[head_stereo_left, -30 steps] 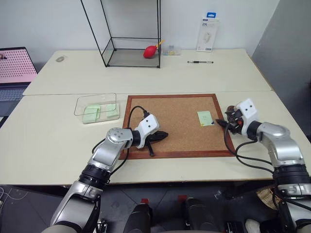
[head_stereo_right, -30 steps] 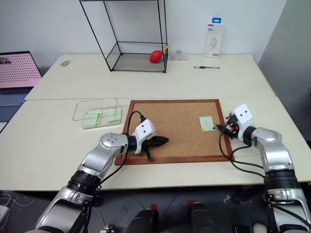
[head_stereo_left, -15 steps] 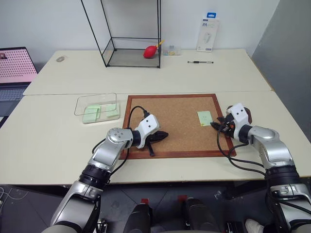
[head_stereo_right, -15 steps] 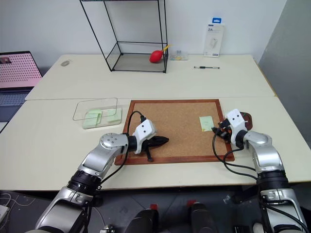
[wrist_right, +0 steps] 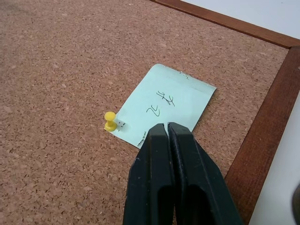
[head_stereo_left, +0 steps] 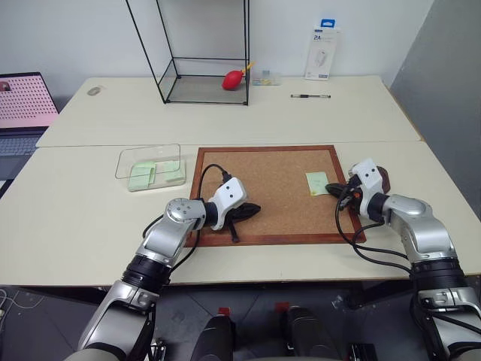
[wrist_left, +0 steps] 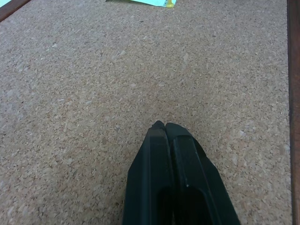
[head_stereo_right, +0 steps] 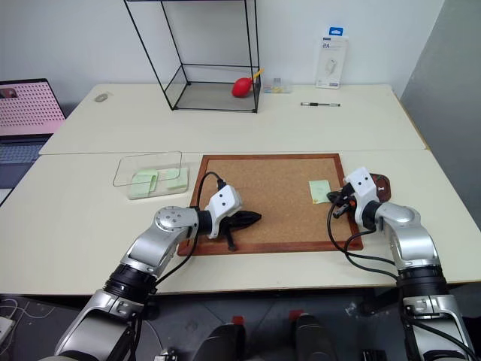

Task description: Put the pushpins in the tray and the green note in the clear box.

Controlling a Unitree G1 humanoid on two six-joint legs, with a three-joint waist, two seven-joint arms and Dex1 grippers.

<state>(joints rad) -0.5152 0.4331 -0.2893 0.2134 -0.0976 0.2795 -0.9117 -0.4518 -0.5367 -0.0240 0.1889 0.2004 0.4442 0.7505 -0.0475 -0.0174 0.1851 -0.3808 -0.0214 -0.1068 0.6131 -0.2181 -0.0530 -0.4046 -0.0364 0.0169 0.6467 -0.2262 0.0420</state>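
The green note (wrist_right: 165,104) lies on the corkboard's right side, with a yellow pushpin (wrist_right: 110,121) stuck in one corner. My right gripper (wrist_right: 166,126) is shut, empty, its tips just over the note's near edge. Seen from the head, that gripper (head_stereo_left: 336,189) sits between the note (head_stereo_left: 316,183) and the tray (head_stereo_left: 382,177), a small dark reddish dish just off the board's right frame. The clear box (head_stereo_left: 149,167) stands left of the board with pale green slips inside. My left gripper (head_stereo_left: 252,209) is shut and empty over the board's near left part.
The wooden-framed corkboard (head_stereo_left: 274,192) takes up the table's middle. At the back stand a black wire-framed glass case (head_stereo_left: 203,56) with a red object (head_stereo_left: 231,80), a pen (head_stereo_left: 310,96) and a white package (head_stereo_left: 322,54). A laptop (head_stereo_left: 22,105) sits far left.
My right gripper has shut and now points at the note, and the tray has come into sight behind it. The left arm has stayed put.
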